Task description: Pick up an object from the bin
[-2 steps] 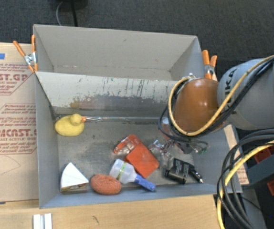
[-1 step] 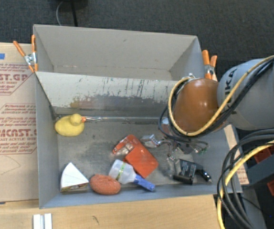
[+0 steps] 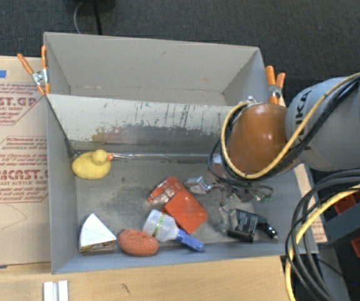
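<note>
A small black boxy gadget (image 3: 246, 222) — lying flat (front-right corner).

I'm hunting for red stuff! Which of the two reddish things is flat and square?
The orange-red packet in the middle of the bin. The other one, the oval lump beside the white wedge, is rounded, not flat.

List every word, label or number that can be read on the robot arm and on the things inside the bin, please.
"K", then further black letters: on the arm's grey shell, partly crossed by a yellow cable, so the whole word cannot be read.
Orange-red packet, mid-bin: its pale printed end is too blurred to read.
White wedge, front left: no readable print.
Black part, front right: no readable print.
</note>
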Controlling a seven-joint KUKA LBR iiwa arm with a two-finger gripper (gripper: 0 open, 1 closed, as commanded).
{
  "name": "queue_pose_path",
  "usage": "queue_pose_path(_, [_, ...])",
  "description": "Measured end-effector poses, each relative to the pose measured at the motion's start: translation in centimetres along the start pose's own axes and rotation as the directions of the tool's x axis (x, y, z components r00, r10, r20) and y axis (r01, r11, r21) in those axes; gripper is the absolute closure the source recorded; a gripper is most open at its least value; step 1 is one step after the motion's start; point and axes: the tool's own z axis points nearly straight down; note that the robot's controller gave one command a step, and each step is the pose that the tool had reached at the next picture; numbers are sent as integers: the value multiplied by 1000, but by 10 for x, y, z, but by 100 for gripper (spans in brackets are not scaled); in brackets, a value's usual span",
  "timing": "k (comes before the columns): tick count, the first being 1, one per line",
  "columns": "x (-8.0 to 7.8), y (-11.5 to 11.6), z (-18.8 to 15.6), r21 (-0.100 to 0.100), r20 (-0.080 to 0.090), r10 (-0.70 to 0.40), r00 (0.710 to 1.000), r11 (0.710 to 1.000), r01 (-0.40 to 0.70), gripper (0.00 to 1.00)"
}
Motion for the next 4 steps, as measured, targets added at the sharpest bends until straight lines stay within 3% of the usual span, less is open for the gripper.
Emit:
queue_pose_path(1, [-24,7,1,1,-9,-95,995,995,95,0])
queue_pose_path(2, [-46,32,-21,2,4,-189,982,982,189,0])
queue_pose_path(3, [-56,31,-23,-2,0,-9,1000,1000,9,0])
queue_pose_path(4, [-87,63,-14,4,-2,-130,991,991,130,0])
